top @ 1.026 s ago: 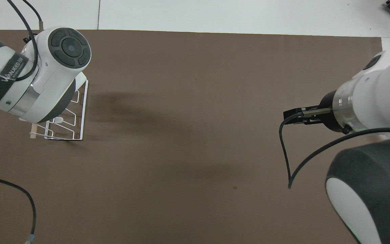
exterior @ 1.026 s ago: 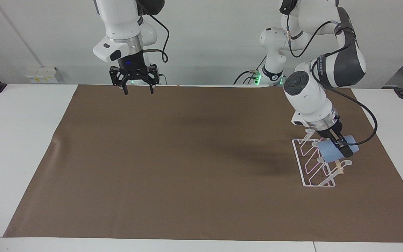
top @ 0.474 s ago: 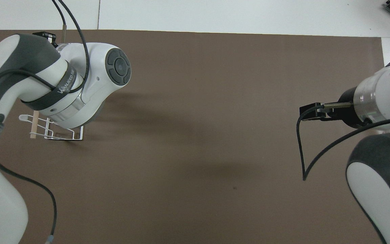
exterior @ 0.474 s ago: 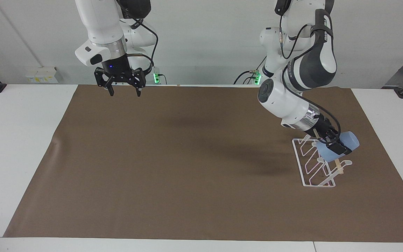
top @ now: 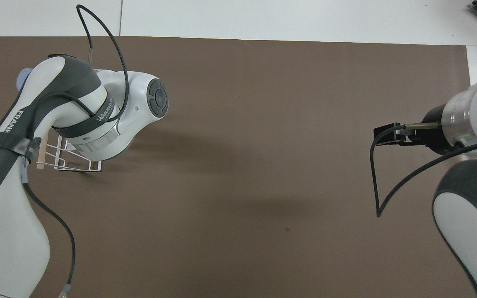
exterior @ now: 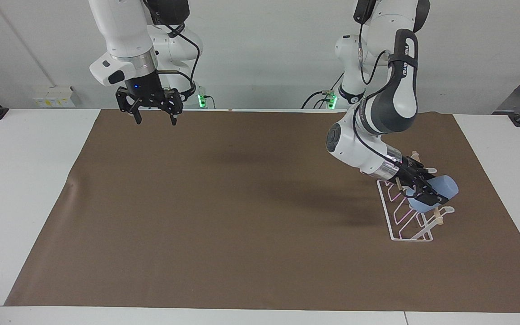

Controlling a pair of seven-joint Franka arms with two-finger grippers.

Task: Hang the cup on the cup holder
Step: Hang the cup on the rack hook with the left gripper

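Note:
The light-blue cup (exterior: 444, 187) is held tilted on its side in my left gripper (exterior: 428, 193), which is shut on it just above the prongs of the cup holder (exterior: 399, 215). The cup holder is a white wire rack with a wooden dowel, standing on the brown mat toward the left arm's end of the table. In the overhead view the left arm covers most of the cup holder (top: 69, 164), and only a sliver of the cup (top: 23, 76) shows. My right gripper (exterior: 154, 118) hangs open with nothing in it, over the mat's edge near its own base.
A brown mat (exterior: 224, 207) covers most of the white table (exterior: 20, 180). A black cable (top: 377, 182) loops down from the right arm's wrist. A wall socket (exterior: 54, 96) sits by the right arm's end.
The left arm's wrist has swung round and lowered, tipping the cup flatter over the rack. The right gripper has drawn back a little toward its own end of the table.

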